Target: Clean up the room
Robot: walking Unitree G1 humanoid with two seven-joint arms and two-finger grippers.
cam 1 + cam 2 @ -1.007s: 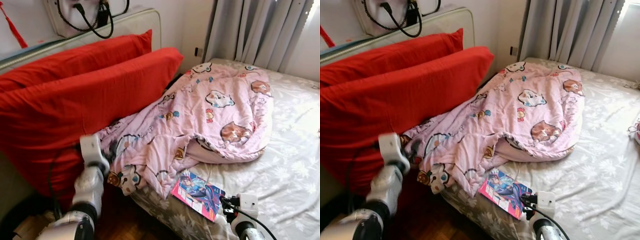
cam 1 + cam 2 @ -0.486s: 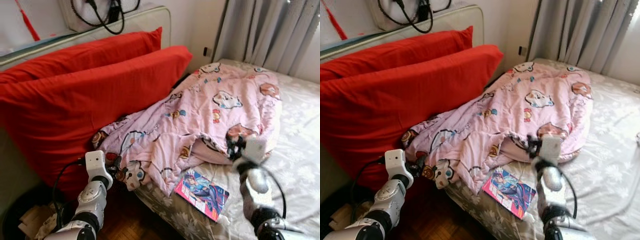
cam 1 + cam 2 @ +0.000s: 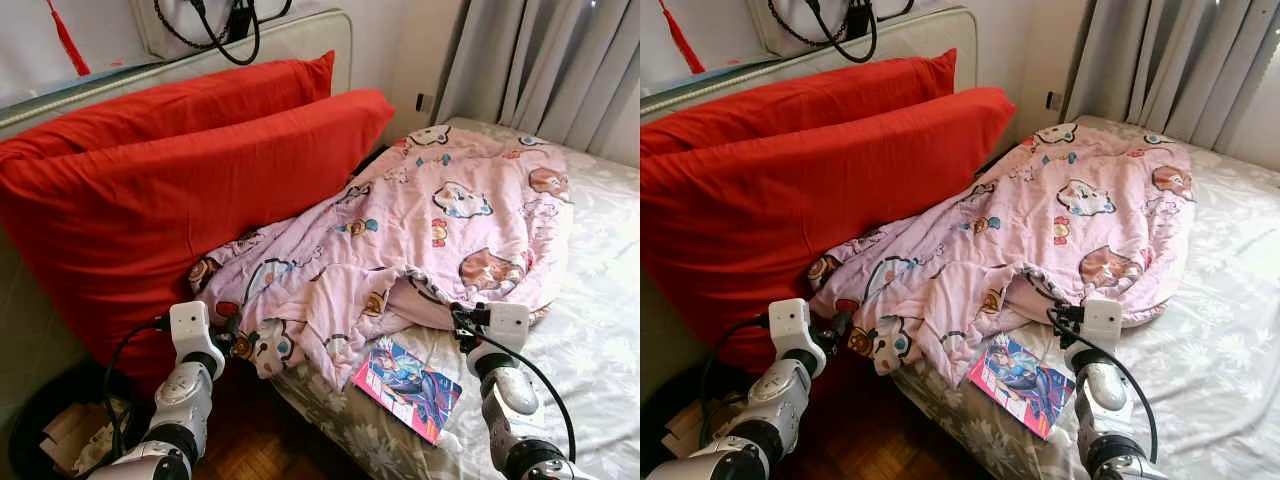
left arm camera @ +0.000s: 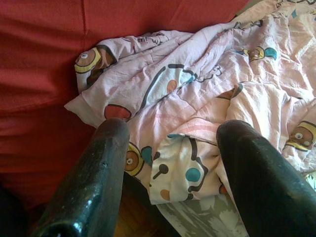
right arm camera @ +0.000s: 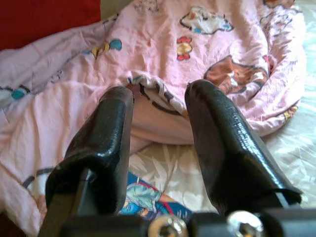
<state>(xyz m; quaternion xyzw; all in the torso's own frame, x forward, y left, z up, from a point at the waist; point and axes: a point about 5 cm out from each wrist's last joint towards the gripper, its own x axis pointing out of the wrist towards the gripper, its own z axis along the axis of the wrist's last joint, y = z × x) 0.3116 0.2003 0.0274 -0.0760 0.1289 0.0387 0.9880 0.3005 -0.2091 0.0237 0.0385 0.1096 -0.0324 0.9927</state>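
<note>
A crumpled pink cartoon-print quilt (image 3: 420,240) is spread across the bed with the grey floral sheet (image 3: 590,340), against two red pillows (image 3: 170,190). The left gripper (image 4: 170,163) is held before its hanging corner, fingers apart. The right gripper (image 5: 158,123), fingers apart, is near the quilt's fold, beside a colourful magazine (image 3: 405,375).

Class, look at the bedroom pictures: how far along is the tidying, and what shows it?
Nothing looks done yet. The pink blanket lies crumpled, one corner hanging off the bed, and a comic book lies near the bed's edge. In hand: the left hand is open at the hanging corner, and the right hand is open near the blanket's fold. Left: straightening the blanket and putting away the book.
</note>
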